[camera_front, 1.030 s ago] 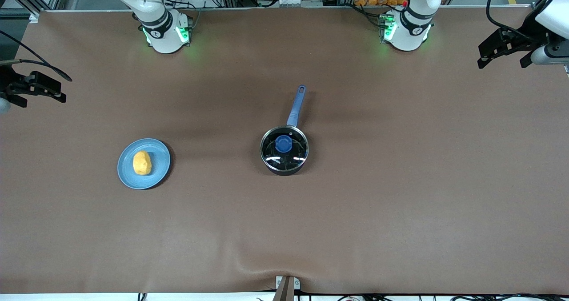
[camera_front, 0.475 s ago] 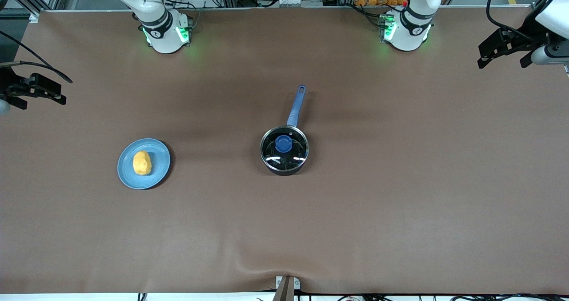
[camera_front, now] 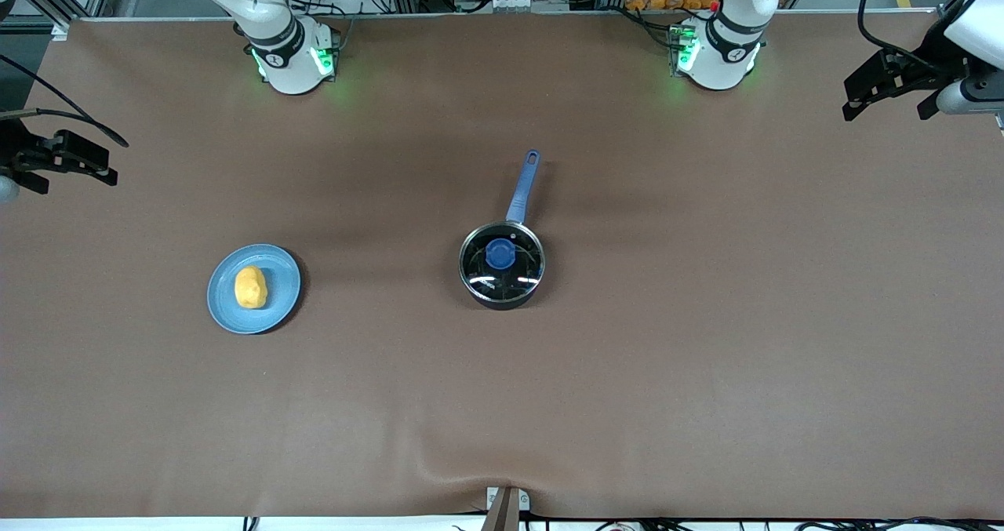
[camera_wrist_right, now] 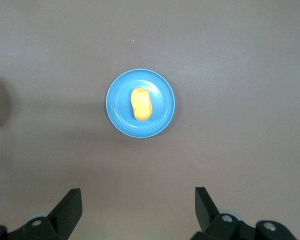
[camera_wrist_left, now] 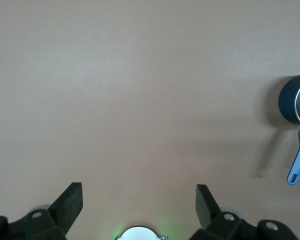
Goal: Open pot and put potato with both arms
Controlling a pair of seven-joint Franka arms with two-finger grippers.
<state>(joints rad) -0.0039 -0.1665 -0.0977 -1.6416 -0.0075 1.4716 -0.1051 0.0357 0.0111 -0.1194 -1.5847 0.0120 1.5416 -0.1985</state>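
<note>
Since a second ago the right hand [camera_front: 67,158] has barely moved at the edge of the front view, while the pot, the plate and the left hand [camera_front: 890,84] sit where they were.

Both hands hang high over the table [camera_front: 706,319], released, with their fingers spread wide and nothing between them. In the right wrist view the two black fingers [camera_wrist_right: 70,205] stand far apart, and in the left wrist view the fingers [camera_wrist_left: 72,200] are just as wide.

Beneath the right hand's camera, well below the hand, the potato [camera_front: 251,287] lies in the middle of the blue plate [camera_front: 286,276]. That plate rests toward the right arm's end of the table, well apart from both hands.

Near the middle of the table, between the two hands, stands the pot [camera_front: 502,300]. Its glass lid [camera_front: 486,276] is still on, with the blue knob [camera_front: 500,254] at the center. Its blue handle [camera_front: 523,186] points toward the arms' bases. From the left hand the pot shows only at the edge of the left wrist view, well apart from the fingers.
</note>
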